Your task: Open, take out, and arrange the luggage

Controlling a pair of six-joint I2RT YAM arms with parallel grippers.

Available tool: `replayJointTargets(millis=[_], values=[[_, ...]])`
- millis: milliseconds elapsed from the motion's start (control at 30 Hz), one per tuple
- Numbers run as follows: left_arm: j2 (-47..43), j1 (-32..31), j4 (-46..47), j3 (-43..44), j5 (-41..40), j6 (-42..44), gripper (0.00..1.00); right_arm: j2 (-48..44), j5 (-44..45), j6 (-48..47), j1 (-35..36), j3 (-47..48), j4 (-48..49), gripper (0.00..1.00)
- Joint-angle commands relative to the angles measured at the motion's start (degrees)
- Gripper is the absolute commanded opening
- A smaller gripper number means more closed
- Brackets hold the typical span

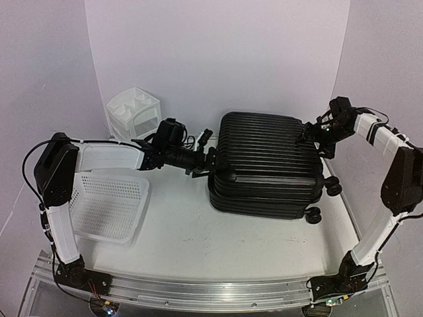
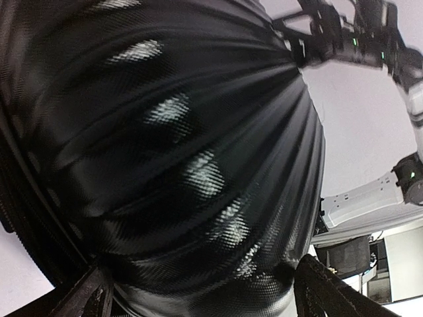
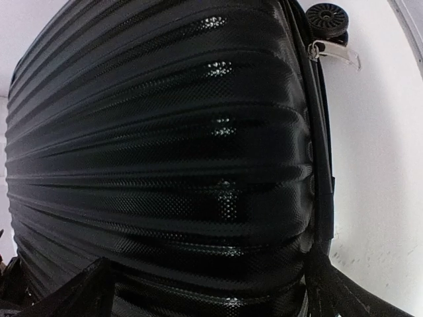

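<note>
The luggage (image 1: 268, 162) is a large black ribbed suitcase lying flat and closed on the white table, its caster wheels (image 1: 314, 214) pointing right. My left gripper (image 1: 209, 157) is at its left edge, open. The shell (image 2: 172, 152) fills the left wrist view between the wide-apart fingers (image 2: 89, 294). My right gripper (image 1: 310, 137) is at the case's far right corner, open. The right wrist view looks along the ribbed lid (image 3: 165, 152), with a wheel (image 3: 327, 14) and a silver zipper pull (image 3: 334, 53) at the top right.
A white mesh basket (image 1: 109, 205) sits at the left near my left arm. A small white drawer unit (image 1: 135, 112) stands at the back left. The white backdrop wall runs close behind the suitcase. The table's right edge lies just past the wheels.
</note>
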Motion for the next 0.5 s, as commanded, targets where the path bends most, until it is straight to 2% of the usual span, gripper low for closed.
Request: replayJointTargets(millis=[0,200,333,467], values=[[1.7,-12.5,3.4,5.8,-1.8,0.6,0.94,5.0,-13.5,-7.9,2.4,8.2,2.1,0.98],[-3.4,-13.7,3.3,0.6,-8.3,3.4,0.95,8.1,-9.5,-8.8,9.1,8.4,1.4,0.98],[-3.9,-13.8,3.2,-0.3,-6.7,4.0,0.96,8.4,-7.0,-7.9,13.2,6.8,3.9,0.98],[-1.6,-15.1,3.2,0.4,-6.0,3.3,0.96,10.2,-8.0,-8.2,13.7,7.7,4.9,0.98]])
